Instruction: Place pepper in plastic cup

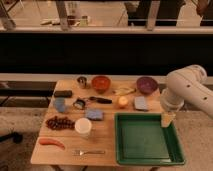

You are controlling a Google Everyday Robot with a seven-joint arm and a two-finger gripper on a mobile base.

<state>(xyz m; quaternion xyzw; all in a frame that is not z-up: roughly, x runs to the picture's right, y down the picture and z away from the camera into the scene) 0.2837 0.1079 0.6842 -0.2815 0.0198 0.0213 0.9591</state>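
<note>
A slim, curved orange-red pepper (52, 142) lies flat on the light wooden table (107, 137) near its front left corner, well apart from the gripper. Behind it and to the right stands a plain white round plastic cup (83, 127), upright with its wide mouth facing up; only a pale inside shows. A bunch of dark red grapes (59, 122) lies just beside the cup on its left, and a metal fork (89, 152) lies in front of the cup, to the right of the pepper.

Along the far edge stand a small shiny metal cup (82, 81), a round orange bowl (101, 83) and a round purple bowl (147, 84); whether they hold anything cannot be told. A large, shallow green rectangular plastic tray (145, 116) fills the table's right front part, and only its green floor shows.

The white robot arm (187, 90) comes in from the right. Its yellowish gripper (167, 120) points down over the tray's far right corner, holding nothing that can be seen; whether it is released or clenched cannot be told
</note>
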